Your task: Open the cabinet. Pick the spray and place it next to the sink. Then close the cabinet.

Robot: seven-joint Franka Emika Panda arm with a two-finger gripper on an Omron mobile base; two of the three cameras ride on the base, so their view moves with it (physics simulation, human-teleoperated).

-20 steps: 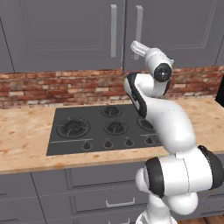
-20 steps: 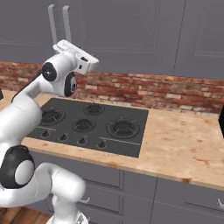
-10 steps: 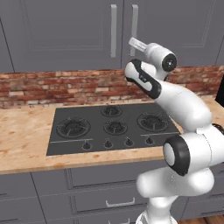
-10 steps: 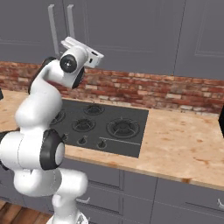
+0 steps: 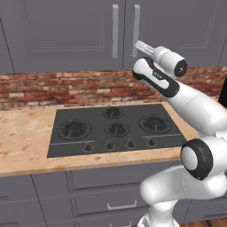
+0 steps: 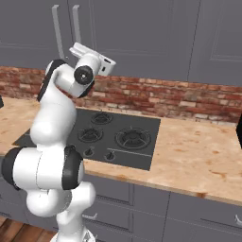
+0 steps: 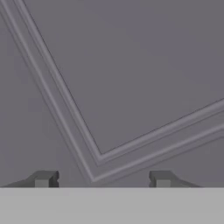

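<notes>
Raised and swung closer over the last second, the white arm (image 5: pixel 195 106) now carries its gripper (image 7: pixel 101 177) up to the closed cabinet (image 5: pixel 66 31) above the gas hob (image 5: pixel 113 128). Fingers spread and empty, it faces the lower corner of the right door's panel, just right of that door's handle (image 5: pixel 135 30). Rigid and hinged, the door likely swings best pulled by this slim, possibly slippery bar.
</notes>
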